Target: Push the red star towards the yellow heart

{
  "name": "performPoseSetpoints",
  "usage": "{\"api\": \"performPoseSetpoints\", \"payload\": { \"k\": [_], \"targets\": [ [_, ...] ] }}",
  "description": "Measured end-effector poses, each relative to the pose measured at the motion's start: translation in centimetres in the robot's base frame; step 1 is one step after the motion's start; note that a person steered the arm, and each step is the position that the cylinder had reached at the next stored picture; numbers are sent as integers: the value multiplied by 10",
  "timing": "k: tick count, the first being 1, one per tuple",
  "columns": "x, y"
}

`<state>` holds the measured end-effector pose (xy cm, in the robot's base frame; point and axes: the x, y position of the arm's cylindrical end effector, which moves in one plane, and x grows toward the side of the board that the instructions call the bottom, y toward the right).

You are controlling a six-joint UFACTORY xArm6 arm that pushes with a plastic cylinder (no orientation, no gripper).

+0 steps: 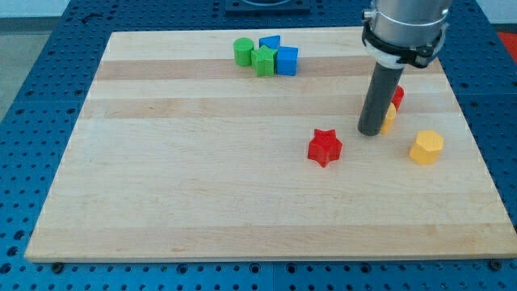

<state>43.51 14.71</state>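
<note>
Sweeping from the view's left, a cluster of small blocks is met first, well apart from my tip (372, 132) and up toward the view's top: a green cylinder block (242, 51), a green block of unclear shape (262, 61), and two blue blocks (287, 60) pressed together, all on the pale wooden board (202, 178). Nearer, the red star-shaped block (325, 147) is found just to the view's lower left of my tip, close but seemingly not touched. Directly behind the rod, a yellow block, taken to be the yellow heart (390, 118), is mostly hidden, and a red block (397, 97) is glimpsed above it. Further to the view's right, a yellow hexagonal block (426, 147) is seen. No pincer is carried, only a bare rod, so nothing is grasped or released. The approach step is judged to be in hand: the tip should next be carried round to the star's far left side, so that it can be pushed rightward toward the heart.
</note>
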Motion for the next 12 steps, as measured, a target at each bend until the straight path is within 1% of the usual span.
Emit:
{"api": "performPoseSetpoints", "payload": {
  "k": [1,2,3,4,5,6,7,8,9,10,12],
  "targets": [
    [29,-48],
    [86,-73],
    [134,-89],
    [106,-143],
    [84,-145],
    [80,-137],
    [85,-117],
    [77,-103],
    [50,-94],
    [50,-69],
    [44,-48]
  ]
}}
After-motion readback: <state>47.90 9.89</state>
